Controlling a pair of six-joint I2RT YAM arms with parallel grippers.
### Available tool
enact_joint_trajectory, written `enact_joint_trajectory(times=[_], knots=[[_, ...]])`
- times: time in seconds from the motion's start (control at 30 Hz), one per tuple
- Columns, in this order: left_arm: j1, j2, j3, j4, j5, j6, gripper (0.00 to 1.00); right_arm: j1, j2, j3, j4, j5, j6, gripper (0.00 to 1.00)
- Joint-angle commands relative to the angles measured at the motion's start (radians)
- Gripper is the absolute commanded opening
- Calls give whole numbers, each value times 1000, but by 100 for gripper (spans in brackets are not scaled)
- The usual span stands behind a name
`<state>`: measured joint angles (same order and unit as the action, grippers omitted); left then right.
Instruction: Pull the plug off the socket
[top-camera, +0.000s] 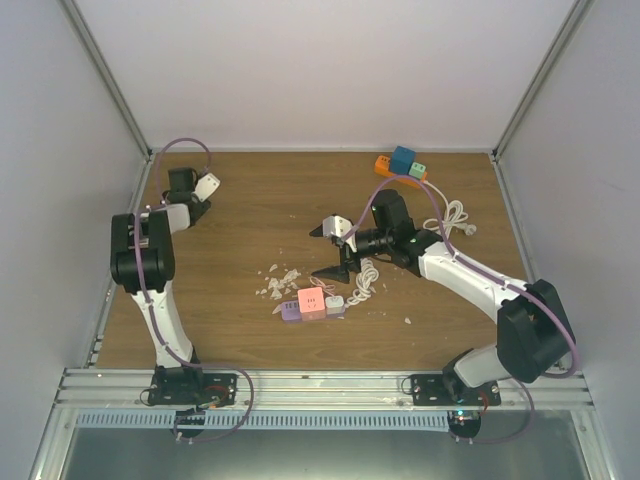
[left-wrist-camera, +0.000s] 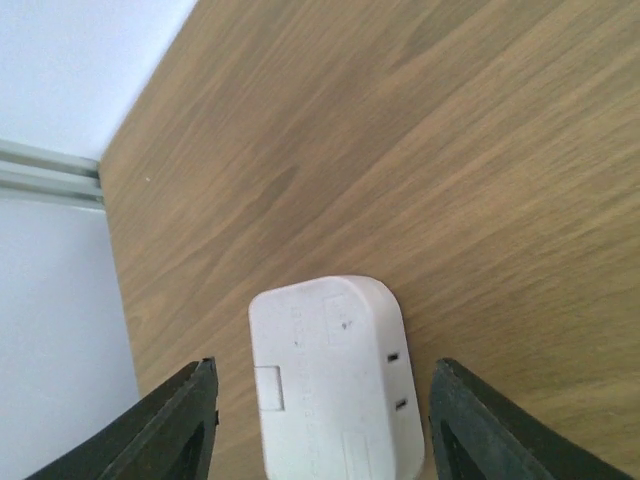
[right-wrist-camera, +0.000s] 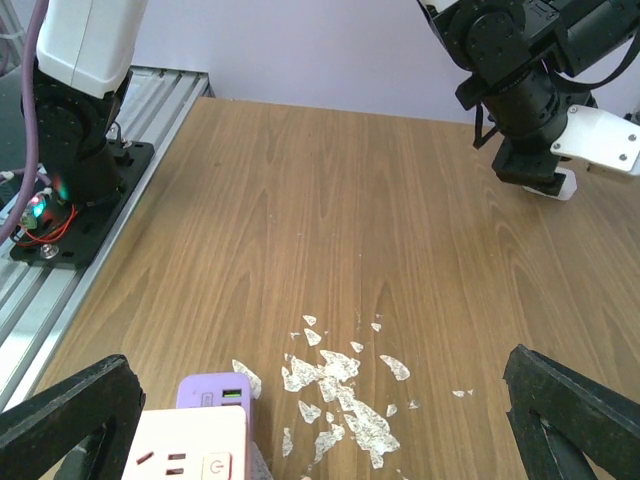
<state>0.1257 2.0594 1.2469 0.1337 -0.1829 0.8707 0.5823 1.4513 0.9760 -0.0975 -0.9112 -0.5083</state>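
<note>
— Where do we see the plug (left-wrist-camera: 335, 385)?

— Flat on the table (left-wrist-camera: 480, 150), in the far left corner, lying between the fingers (left-wrist-camera: 185, 430) of the left gripper (left-wrist-camera: 325, 400). In the left wrist view we see a strip of bare wood on each side of it, narrower on the right, so neither finger touches it.

— So the left gripper holds nothing?

— Nothing that we can see. Its jaws are parted about halfway and straddle the plug loosely.

— And the socket (top-camera: 311, 302)?

— The pink block sits mid-table, well apart from the plug, with a purple adapter (top-camera: 291, 311) touching its left side and white scraps (top-camera: 280, 282) scattered just behind it.

— What about the right gripper (top-camera: 322, 252)?

— We see it spread fully wide and empty, hovering just beyond the socket. In its wrist view the socket sits at the bottom edge, close to one finger.
</note>
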Motion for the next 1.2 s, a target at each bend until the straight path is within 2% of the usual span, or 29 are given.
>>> enact_joint_trajectory(times=[0.0, 0.17, 0.27, 0.47, 0.57, 0.77, 0.8, 0.93, 1.17], knots=[[6, -72, 19, -72, 98, -16, 63, -6, -11, -8, -18, -8, -29, 100], [7, -196, -16, -195, 236, -12, 78, -10, -46, -14, -38, -25, -56, 100], [6, -315, -65, -266, 385, -8, 98, -11, -75, -31, -59, -24, -70, 100], [0, -506, -106, -512, 701, 1, 99, -12, -162, -127, -134, 3, -163, 100], [-28, -595, -158, -577, 797, -12, 99, -12, -220, -207, -126, 10, -205, 100], [-105, -728, -251, -727, 1016, 32, 99, -14, -195, -243, -243, 17, -371, 100], [-116, -746, -267, -737, 1036, 28, 99, -15, -186, -245, -254, 18, -390, 100], [-271, -811, -356, -740, 1036, 1, 99, -14, -149, -257, -268, 27, -436, 99], [-465, -871, -475, -653, 974, -96, 99, -15, -110, -291, -216, 76, -425, 86]])
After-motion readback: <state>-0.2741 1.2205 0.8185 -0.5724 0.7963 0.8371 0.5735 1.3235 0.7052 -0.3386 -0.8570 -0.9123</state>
